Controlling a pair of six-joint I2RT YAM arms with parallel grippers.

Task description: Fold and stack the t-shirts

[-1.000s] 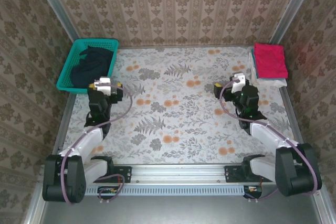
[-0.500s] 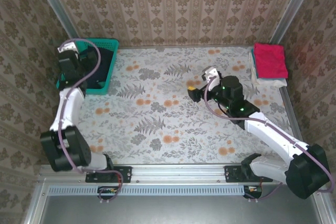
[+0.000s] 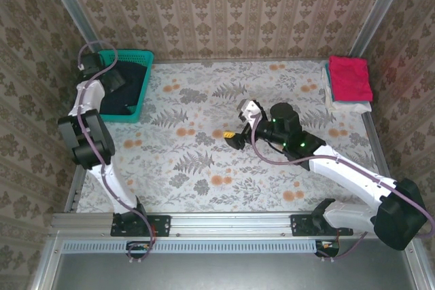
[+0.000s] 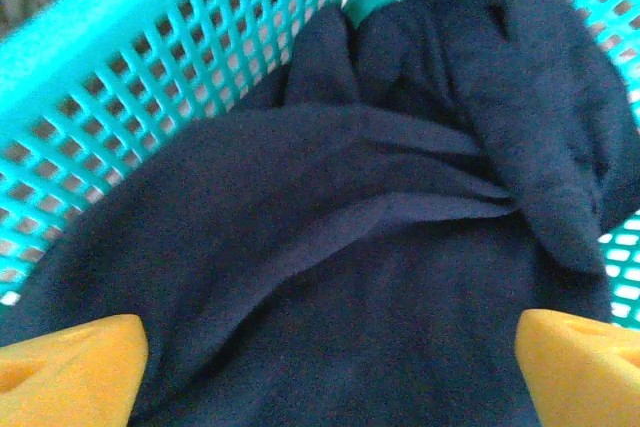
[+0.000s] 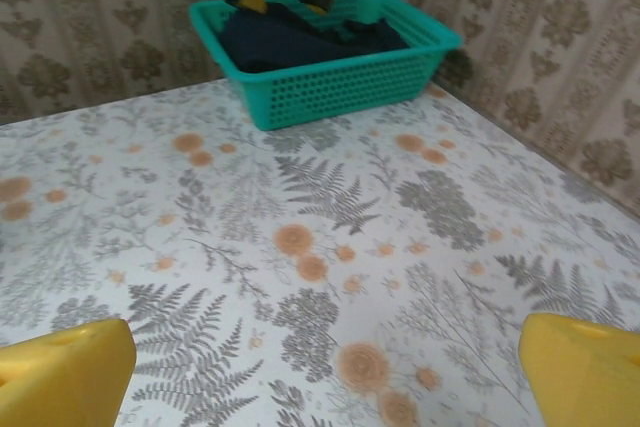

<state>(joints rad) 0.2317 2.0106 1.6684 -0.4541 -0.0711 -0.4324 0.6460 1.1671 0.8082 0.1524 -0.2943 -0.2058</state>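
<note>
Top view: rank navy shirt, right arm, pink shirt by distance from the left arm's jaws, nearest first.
1. navy shirt, far left, in the teal basket.
2. right arm, mid-table.
3. pink shirt, far right corner.

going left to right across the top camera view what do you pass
teal basket holding the navy t-shirt → right gripper, open → pink t-shirt, folded on top of the white t-shirt
</note>
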